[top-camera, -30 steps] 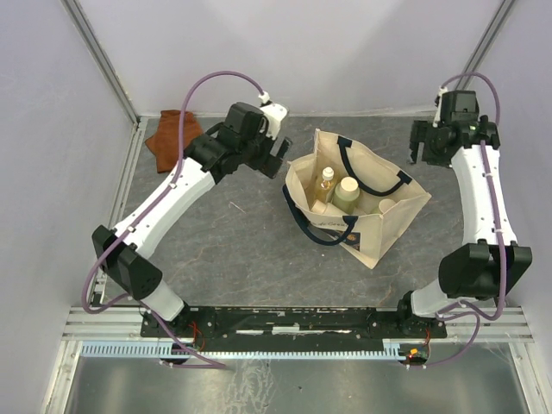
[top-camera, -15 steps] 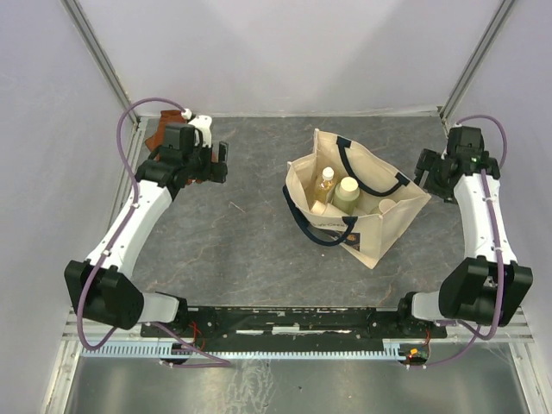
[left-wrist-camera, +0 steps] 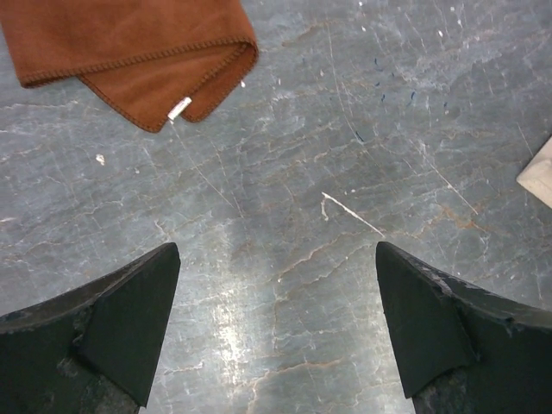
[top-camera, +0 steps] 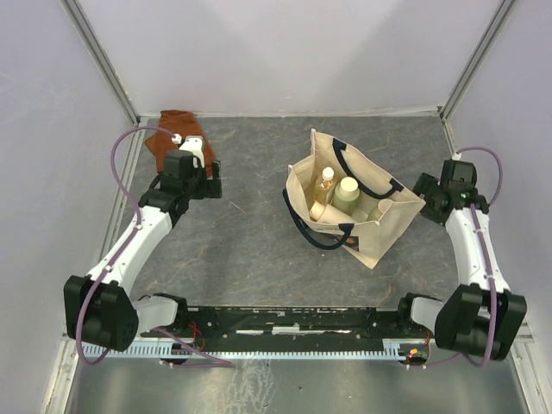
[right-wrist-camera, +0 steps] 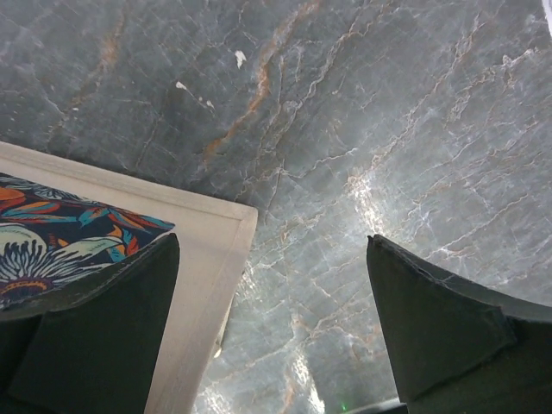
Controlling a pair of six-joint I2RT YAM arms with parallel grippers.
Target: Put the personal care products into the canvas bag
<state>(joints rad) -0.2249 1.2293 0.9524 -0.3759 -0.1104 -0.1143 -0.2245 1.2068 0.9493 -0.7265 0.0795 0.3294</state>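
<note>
The canvas bag [top-camera: 381,226] stands open right of centre, navy handles [top-camera: 366,177] draped over its rim. Inside it stand a clear amber bottle [top-camera: 325,182] and a pale green bottle with a cream cap [top-camera: 347,191], with a cream-white bottle [top-camera: 318,210] lying below them. My left gripper [top-camera: 210,179] hovers open over bare table well left of the bag, nothing between its fingers [left-wrist-camera: 138,319]. My right gripper [top-camera: 423,190] is open just beside the bag's right corner. In the right wrist view that cream corner [right-wrist-camera: 207,250] and its printed design [right-wrist-camera: 52,237] lie by my left finger.
A rust-brown folded cloth [top-camera: 177,134] lies at the back left, also at the top left of the left wrist view as the cloth [left-wrist-camera: 129,47]. Grey walls and metal posts close the table on three sides. The arm bases sit on the near rail [top-camera: 293,319].
My left arm has pulled back from the bag to the left side of the table. My right arm has drawn nearer and lower, ending at the bag's right corner. Both grippers stay open.
</note>
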